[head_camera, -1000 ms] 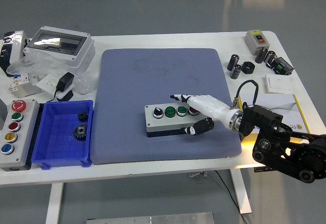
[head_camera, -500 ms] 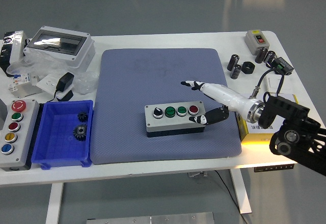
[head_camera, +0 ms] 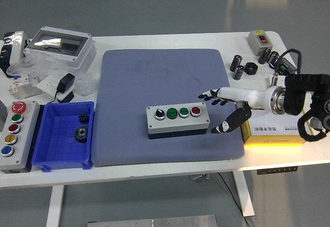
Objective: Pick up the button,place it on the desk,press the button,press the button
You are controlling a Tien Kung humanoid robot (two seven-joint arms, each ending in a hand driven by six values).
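Note:
A grey button box [head_camera: 178, 120] lies on the blue mat [head_camera: 160, 77], with a black selector knob, two green buttons and one red button on top. My right hand [head_camera: 220, 108] is just right of the box, clear of it. Its fingers [head_camera: 211, 95] are spread and its thumb [head_camera: 227, 124] points down toward the mat; it holds nothing. The left arm is not in view.
A blue bin [head_camera: 64, 157] with two gears sits left of the mat. A second control box [head_camera: 13, 134] with coloured buttons lies at the far left. A yellow-edged box [head_camera: 273, 131], black cylinders [head_camera: 238, 67] and a small switch box [head_camera: 259, 39] are on the right. Clutter and an enclosure [head_camera: 59, 46] stand back left.
My right hand has lifted off the red button and drawn back to the right, away from the box. The box has not moved.

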